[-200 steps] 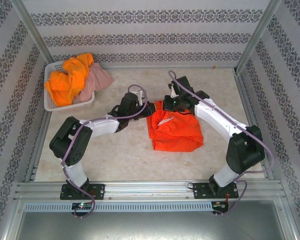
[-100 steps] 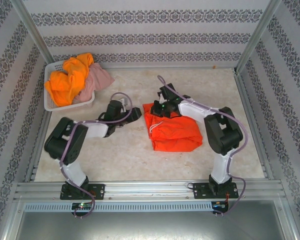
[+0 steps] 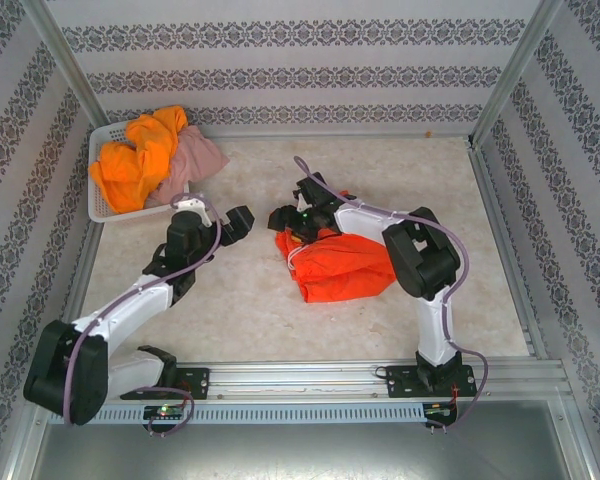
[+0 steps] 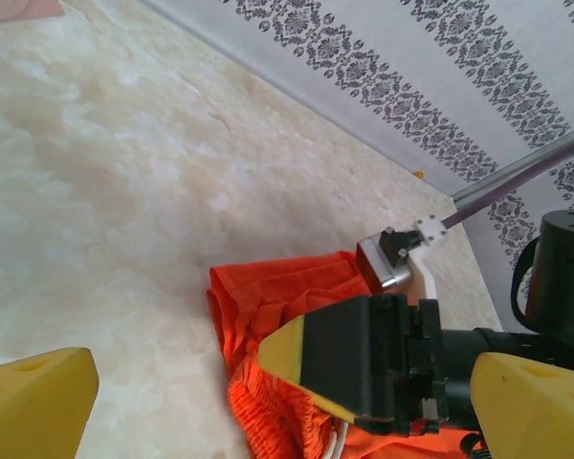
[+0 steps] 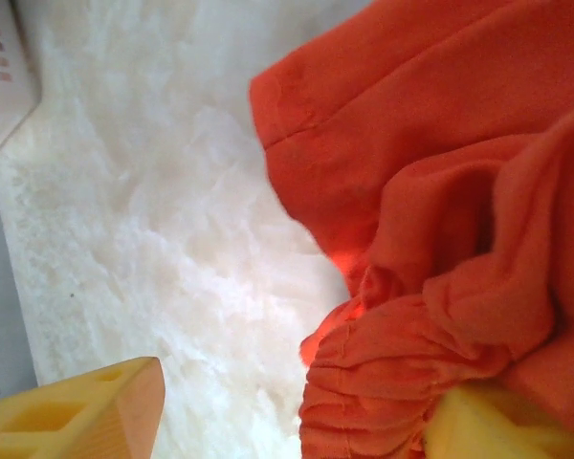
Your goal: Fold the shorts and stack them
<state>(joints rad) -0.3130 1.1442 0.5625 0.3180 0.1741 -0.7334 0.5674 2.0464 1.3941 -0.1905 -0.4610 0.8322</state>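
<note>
— How far along are we?

— Early, we'd judge. One pair, the red-orange shorts (image 3: 345, 268), lies on the surface (image 3: 230, 310) right of centre. It is doubled into a rumpled bundle, with the gathered waistband at its far-left corner. We'd call that a rough fold at best, since the edges aren't squared.

— And the others?

— The yellow-orange shorts (image 3: 130, 165) and the pink shorts (image 3: 192, 160) are heaped in the white mesh basket (image 3: 140, 213) at the far left. The pink pair spills over its right rim. Nothing is stacked yet, so most of the job lies ahead of us.

— Are we holding anything?

— No. Our left end effector (image 3: 235, 222) is spread wide over bare surface between the basket and the bundle, with nothing between its fingers. Our right end effector (image 3: 285, 218) sits at the bundle's waistband corner with its fingers parted. Its wrist view shows cloth lying against one finger, not pinched.

— What about the surface and the room?

— The surface is pale, marbled beige, and looks smooth. The walls (image 3: 280, 70) close three sides, papered white with grey damask bands. Aluminium posts (image 3: 62, 70) stand at the corners, and a metal rail (image 3: 300, 375) carries our arm bases at the near edge.
</note>
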